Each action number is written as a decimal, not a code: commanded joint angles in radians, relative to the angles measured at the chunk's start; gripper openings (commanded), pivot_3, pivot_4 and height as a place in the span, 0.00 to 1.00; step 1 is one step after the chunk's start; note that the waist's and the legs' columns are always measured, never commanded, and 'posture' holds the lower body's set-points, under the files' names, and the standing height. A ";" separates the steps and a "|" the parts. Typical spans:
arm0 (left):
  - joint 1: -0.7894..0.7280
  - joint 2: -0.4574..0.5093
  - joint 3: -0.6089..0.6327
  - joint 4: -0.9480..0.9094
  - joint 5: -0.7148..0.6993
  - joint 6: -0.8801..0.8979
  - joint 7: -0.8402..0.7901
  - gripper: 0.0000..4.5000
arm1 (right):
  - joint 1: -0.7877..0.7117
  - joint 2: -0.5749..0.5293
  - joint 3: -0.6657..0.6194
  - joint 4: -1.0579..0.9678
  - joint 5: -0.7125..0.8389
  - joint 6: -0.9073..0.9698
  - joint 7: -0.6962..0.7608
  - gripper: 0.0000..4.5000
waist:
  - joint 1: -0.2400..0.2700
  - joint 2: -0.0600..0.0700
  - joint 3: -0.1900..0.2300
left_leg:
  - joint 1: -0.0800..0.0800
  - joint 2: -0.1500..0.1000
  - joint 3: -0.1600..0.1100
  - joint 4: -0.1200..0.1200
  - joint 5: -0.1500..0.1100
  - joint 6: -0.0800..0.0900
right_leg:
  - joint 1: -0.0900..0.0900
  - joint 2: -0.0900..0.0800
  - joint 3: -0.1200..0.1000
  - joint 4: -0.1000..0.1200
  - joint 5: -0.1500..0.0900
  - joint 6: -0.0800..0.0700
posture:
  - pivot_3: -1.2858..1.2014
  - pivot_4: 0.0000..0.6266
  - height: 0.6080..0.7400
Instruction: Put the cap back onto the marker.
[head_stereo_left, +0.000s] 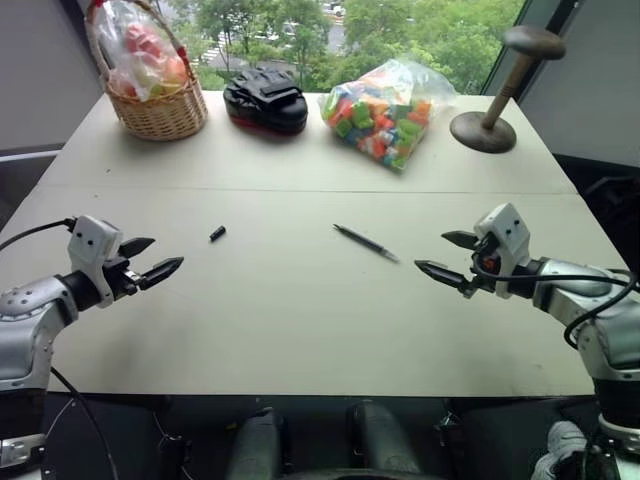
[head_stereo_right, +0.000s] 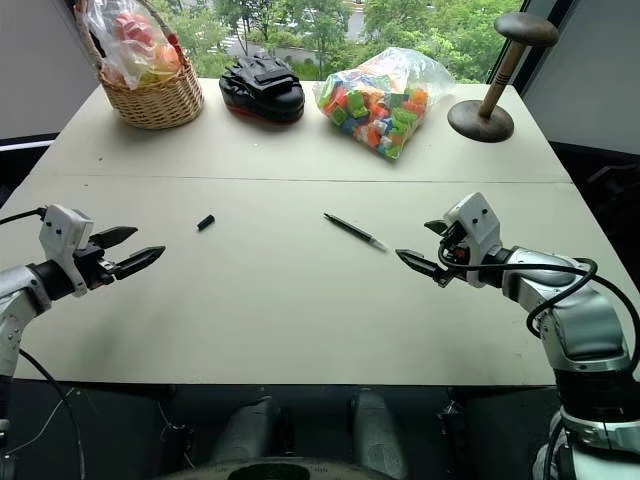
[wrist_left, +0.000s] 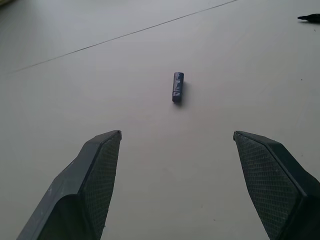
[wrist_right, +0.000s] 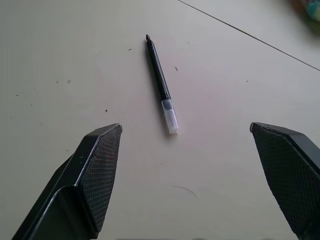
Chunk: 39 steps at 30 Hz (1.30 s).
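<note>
Tiny black plastic cap (head_stereo_left: 217, 233) lay on the pale table (head_stereo_left: 300, 320), well apart from the slim black marker (head_stereo_left: 365, 243); left gripper (head_stereo_left: 155, 258) & right gripper (head_stereo_left: 445, 255) hovered w/ fingers spread, empty; risk: cap probably rolls or tips when pinched, being so small.

The cap (head_stereo_left: 217, 233) is a tiny dark cylinder lying on its side, left of centre. The marker (head_stereo_left: 365, 243), slim and black with a pale, seemingly translucent rear end, lies flat and uncapped, well apart to the cap's right, tip pointing toward the left side.
</note>
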<state>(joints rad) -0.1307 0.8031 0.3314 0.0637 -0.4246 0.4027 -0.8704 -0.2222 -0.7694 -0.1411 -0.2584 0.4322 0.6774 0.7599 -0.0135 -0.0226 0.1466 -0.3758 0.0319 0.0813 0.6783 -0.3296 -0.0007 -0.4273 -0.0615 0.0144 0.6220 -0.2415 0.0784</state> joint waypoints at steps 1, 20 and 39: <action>-0.016 0.004 0.015 -0.011 -0.009 -0.008 -0.003 0.84 | -0.018 -0.001 -0.010 -0.005 -0.005 -0.024 -0.001 0.95 | -0.001 0.000 0.000 | 0.000 0.000 0.000 0.000 0.000 0.000 | 0.000 0.000 0.000 0.000 0.000 0.000 | 0.52 0.24 1.00; -0.395 0.071 -0.215 0.324 0.139 -0.227 -0.291 0.84 | -0.050 -0.003 0.005 0.037 -0.028 -0.042 0.012 0.95 | 0.002 0.000 0.000 | 0.000 -0.003 0.001 -0.011 0.002 -0.003 | -0.002 -0.001 -0.002 -0.006 0.000 0.000 | 0.52 0.24 1.00; -0.810 -0.086 -0.417 0.712 0.286 -0.462 -0.596 0.84 | -0.368 0.308 0.326 0.379 -0.236 -0.150 -0.033 0.95 | -0.001 0.000 0.000 | -0.004 0.000 0.001 0.004 -0.003 0.007 | -0.001 0.016 -0.002 -0.001 0.002 0.004 | 0.52 0.24 1.00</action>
<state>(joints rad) -0.9269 0.7067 -0.1028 0.7847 -0.1391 -0.0420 -1.4718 -0.5653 -0.4712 0.1820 0.1150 0.2145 0.5455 0.7319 -0.0142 -0.0222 0.1468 -0.3808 0.0322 0.0820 0.6826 -0.3327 0.0063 -0.4288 -0.0452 0.0120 0.6208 -0.2396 0.0827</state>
